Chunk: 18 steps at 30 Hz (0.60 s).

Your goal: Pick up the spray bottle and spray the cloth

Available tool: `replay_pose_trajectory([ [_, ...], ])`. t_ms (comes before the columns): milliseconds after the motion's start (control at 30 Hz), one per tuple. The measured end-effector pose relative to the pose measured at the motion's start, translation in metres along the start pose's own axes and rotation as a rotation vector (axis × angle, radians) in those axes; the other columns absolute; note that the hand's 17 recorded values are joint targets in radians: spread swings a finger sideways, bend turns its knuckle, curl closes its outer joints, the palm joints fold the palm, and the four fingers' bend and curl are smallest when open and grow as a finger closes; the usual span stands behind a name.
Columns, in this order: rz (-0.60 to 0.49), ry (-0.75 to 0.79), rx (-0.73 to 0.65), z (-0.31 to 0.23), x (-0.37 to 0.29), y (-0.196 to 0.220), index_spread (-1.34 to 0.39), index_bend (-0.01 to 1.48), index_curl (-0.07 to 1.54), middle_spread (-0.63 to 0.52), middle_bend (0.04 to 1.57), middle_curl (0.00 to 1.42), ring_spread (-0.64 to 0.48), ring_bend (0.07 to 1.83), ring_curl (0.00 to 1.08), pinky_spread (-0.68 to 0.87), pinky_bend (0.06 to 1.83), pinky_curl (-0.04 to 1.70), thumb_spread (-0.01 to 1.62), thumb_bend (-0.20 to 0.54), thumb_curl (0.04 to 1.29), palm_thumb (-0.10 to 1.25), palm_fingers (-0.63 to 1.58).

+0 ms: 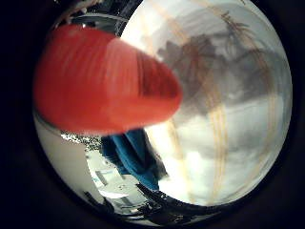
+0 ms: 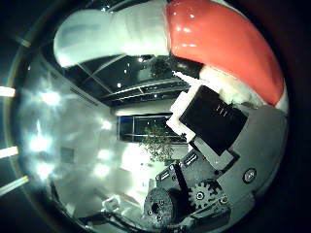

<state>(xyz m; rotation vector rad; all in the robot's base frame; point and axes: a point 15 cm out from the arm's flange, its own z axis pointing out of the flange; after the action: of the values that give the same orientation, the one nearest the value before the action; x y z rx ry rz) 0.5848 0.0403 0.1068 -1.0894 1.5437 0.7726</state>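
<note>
The spray bottle's red head point(image 1: 105, 81) fills much of the little finger side view, very close to the palm. Beside it spreads a pale cloth point(image 1: 224, 109) with thin yellow lines on it. A blue cloth point(image 1: 131, 155) shows past the red head, lying lower and farther off. In the thumb side view the red head point(image 2: 223, 43) runs on into a pale, round-ended part point(image 2: 112, 34). My right hand point(image 2: 209, 160) shows as black and geared finger parts curled up against the bottle's head.
Behind the bottle is a dim room with ceiling lights point(image 2: 41, 97), a dark window point(image 2: 146, 128) and a leafy plant point(image 2: 158, 143). A pale surface point(image 1: 66, 162) lies beside the blue cloth.
</note>
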Motion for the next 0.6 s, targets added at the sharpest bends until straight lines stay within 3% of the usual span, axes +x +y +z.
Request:
replay_pose_trajectory([
  [100,-0.023,-0.027,-0.014,0.005,-0.012,-0.006,-0.2,0.93,0.67,-0.06,1.12,0.64,-0.14,1.27,0.54,-0.27,1.15,0.56,0.94,-0.009,0.49,1.02,1.33],
  [233,-0.031,-0.038,-0.019,0.006,-0.018,-0.007,-0.18,1.07,0.71,-0.06,1.24,0.66,-0.15,1.38,0.58,-0.21,1.25,0.66,0.95,-0.011,0.55,1.07,1.25],
  [600,-0.083,-0.024,-0.149,-0.002,-0.058,0.011,-0.17,1.17,0.71,-0.06,1.34,0.63,-0.16,1.47,0.6,-0.15,1.23,0.91,0.94,-0.014,0.68,1.08,1.18],
])
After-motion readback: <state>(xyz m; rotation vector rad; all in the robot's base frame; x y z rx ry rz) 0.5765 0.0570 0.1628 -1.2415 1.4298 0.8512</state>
